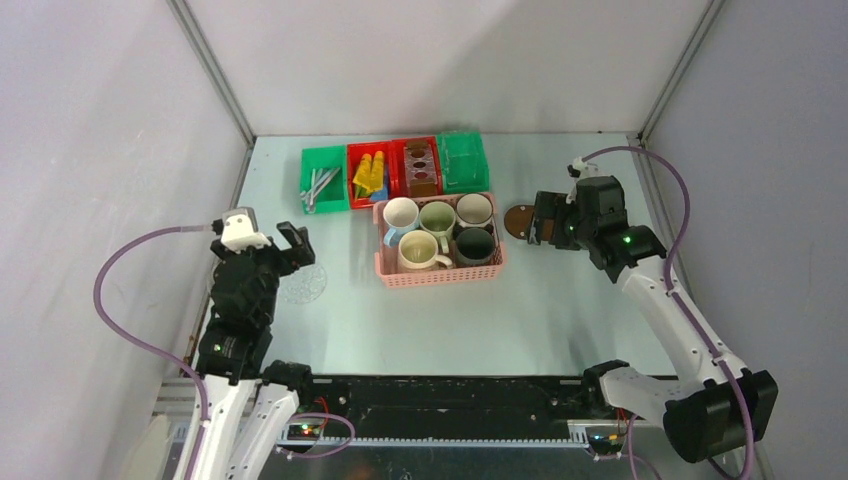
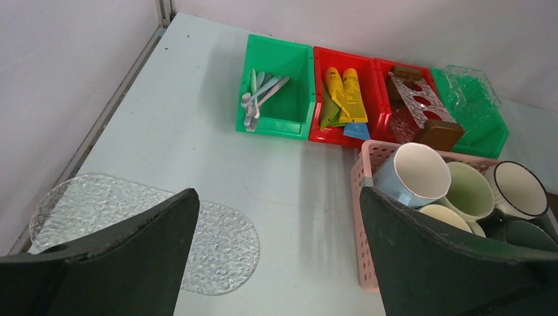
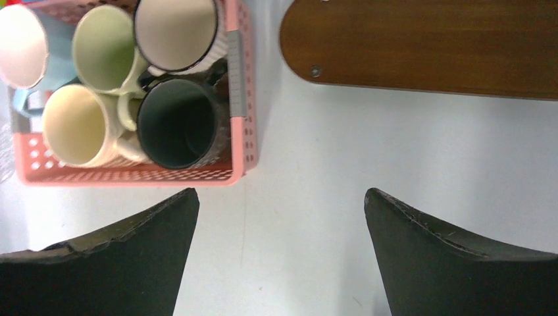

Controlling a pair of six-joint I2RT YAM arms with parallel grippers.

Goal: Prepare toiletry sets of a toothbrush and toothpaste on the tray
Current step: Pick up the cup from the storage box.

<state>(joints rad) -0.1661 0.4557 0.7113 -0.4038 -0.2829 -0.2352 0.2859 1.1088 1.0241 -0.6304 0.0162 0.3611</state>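
Here, pink plastic lattice basket [image 1: 440, 277] of ceramic mugs [image 1: 420, 250], dark brown oval wooden tray [image 3: 421, 46] at its three o'clock, left gripper [image 2: 276, 197], right gripper [image 3: 279, 197] both gaping empty.

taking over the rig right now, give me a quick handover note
Left gripper: open, empty, by the clear disc.
Right gripper: open, empty, near the tray, right of the pink basket.
Things: five mugs in the basket; toothbrushes in the green bin; tubes in the red bin beside it.
Done: nothing; the visible part of the tray is bare.
Left: every set.
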